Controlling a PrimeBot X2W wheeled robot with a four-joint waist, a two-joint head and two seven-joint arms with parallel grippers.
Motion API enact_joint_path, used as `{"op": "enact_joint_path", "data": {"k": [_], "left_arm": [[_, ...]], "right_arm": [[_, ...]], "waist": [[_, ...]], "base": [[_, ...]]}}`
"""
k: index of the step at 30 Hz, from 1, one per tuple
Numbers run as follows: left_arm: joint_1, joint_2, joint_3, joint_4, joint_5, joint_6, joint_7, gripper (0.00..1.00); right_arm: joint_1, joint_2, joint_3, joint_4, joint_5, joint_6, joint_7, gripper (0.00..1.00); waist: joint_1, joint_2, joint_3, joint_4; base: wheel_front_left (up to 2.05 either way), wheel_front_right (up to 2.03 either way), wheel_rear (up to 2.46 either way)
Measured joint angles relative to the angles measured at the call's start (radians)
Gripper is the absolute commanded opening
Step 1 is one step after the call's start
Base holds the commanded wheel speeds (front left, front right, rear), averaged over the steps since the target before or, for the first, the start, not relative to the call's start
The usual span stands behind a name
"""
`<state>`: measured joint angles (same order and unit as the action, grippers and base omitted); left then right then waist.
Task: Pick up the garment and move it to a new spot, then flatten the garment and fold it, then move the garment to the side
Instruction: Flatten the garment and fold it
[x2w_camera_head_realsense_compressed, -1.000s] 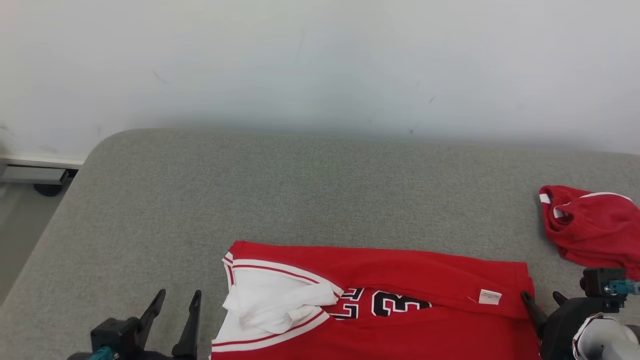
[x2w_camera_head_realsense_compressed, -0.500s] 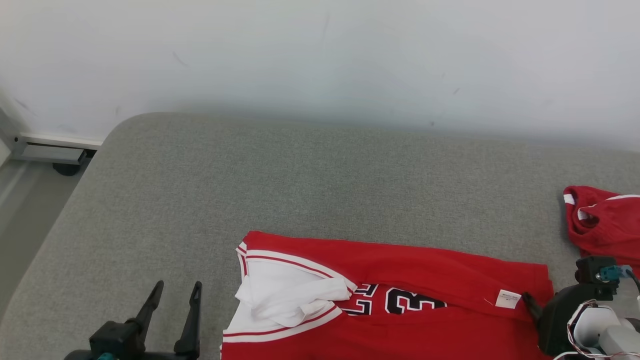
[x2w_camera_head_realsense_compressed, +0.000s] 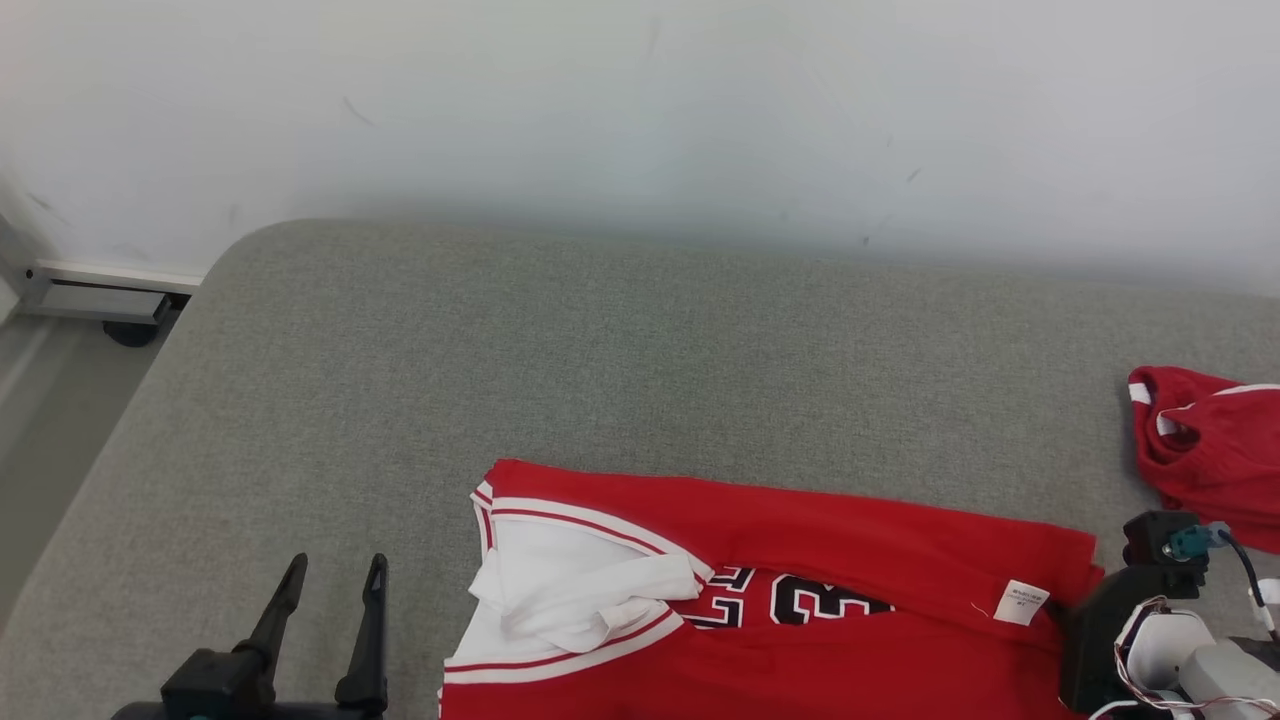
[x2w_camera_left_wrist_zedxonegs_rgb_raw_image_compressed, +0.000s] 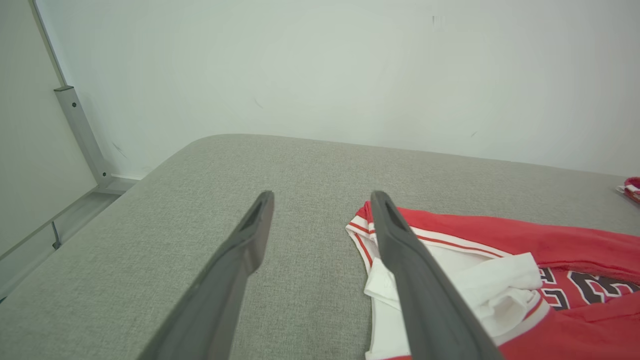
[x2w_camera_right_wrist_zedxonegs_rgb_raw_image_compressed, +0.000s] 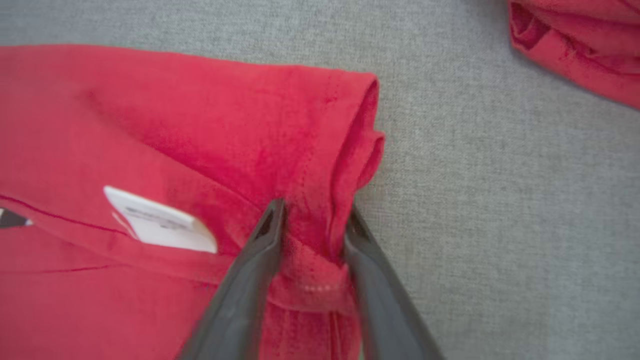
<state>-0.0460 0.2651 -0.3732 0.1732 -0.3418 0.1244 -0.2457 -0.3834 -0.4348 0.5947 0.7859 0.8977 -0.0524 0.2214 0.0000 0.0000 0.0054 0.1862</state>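
Observation:
The garment (x2w_camera_head_realsense_compressed: 800, 540) is a red jersey with white trim and black numbers, lying folded on the grey padded surface (x2w_camera_head_realsense_compressed: 600, 350) at the near edge. My right gripper (x2w_camera_right_wrist_zedxonegs_rgb_raw_image_compressed: 312, 212) is shut on the bunched hem at its right end, beside a white label (x2w_camera_right_wrist_zedxonegs_rgb_raw_image_compressed: 160, 225). In the head view the right gripper (x2w_camera_head_realsense_compressed: 1068, 612) sits at that same end, fingertips hidden in the cloth. My left gripper (x2w_camera_head_realsense_compressed: 336, 565) stands open above the surface, left of the jersey's white collar end (x2w_camera_left_wrist_zedxonegs_rgb_raw_image_compressed: 500, 285) and apart from it; in the left wrist view nothing lies between the left gripper's (x2w_camera_left_wrist_zedxonegs_rgb_raw_image_compressed: 321, 196) fingers.
A second red garment (x2w_camera_head_realsense_compressed: 1200, 450) lies crumpled at the right edge, just beyond my right arm, and shows as a red garment (x2w_camera_right_wrist_zedxonegs_rgb_raw_image_compressed: 575, 45) in the right wrist view. A white wall runs behind the surface. Off its rounded left edge are floor and a metal rail (x2w_camera_head_realsense_compressed: 100, 295).
My right gripper's fingers have closed onto the jersey's right hem. The head camera has shifted a little, so the scene sits differently. The left gripper stays open.

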Motion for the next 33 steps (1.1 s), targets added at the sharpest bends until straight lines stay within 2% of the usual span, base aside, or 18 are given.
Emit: {"op": "enact_joint_path", "data": {"k": [5, 11, 16, 20, 21, 33], "left_arm": [[0.026, -0.019, 0.019, -0.024, 0.017, 0.0, 0.012, 1.0], [0.044, -0.029, 0.039, -0.04, 0.024, 0.0, 0.027, 1.0], [0.046, -0.034, 0.054, -0.049, 0.024, 0.0, 0.039, 1.0], [0.06, -0.044, 0.054, -0.06, 0.025, 0.0, 0.048, 1.0], [0.06, -0.044, 0.054, -0.06, 0.025, 0.0, 0.048, 1.0], [0.062, -0.063, 0.032, -0.066, 0.026, 0.0, 0.08, 1.0]], "right_arm": [[-0.018, -0.002, -0.001, 0.0, 0.0, 0.017, 0.0, 0.0], [-0.037, -0.063, -0.016, -0.006, 0.0, 0.044, -0.003, 0.0], [-0.038, -0.074, -0.038, -0.041, 0.041, 0.097, 0.002, 0.0], [-0.03, -0.061, -0.077, -0.12, 0.164, 0.177, 0.06, 0.0], [-0.03, -0.061, -0.077, -0.12, 0.164, 0.177, 0.06, 0.0], [0.015, -0.006, -0.149, -0.361, 0.482, 0.178, 0.259, 0.0]], "waist": [[0.0, 0.0, -0.004, -0.011], [0.0, 0.0, -0.012, -0.023], [0.0, 0.0001, -0.02, -0.035], [0.0, 0.0001, -0.026, -0.041], [0.0, 0.0001, -0.026, -0.041], [0.0, 0.0, -0.049, -0.023]], "base": [[0.0, 0.0, 0.0], [0.0, 0.0, 0.0], [0.0, 0.0, 0.0], [0.0, 0.0, 0.0], [0.0, 0.0, 0.0], [0.0, 0.0, 0.0]]}}
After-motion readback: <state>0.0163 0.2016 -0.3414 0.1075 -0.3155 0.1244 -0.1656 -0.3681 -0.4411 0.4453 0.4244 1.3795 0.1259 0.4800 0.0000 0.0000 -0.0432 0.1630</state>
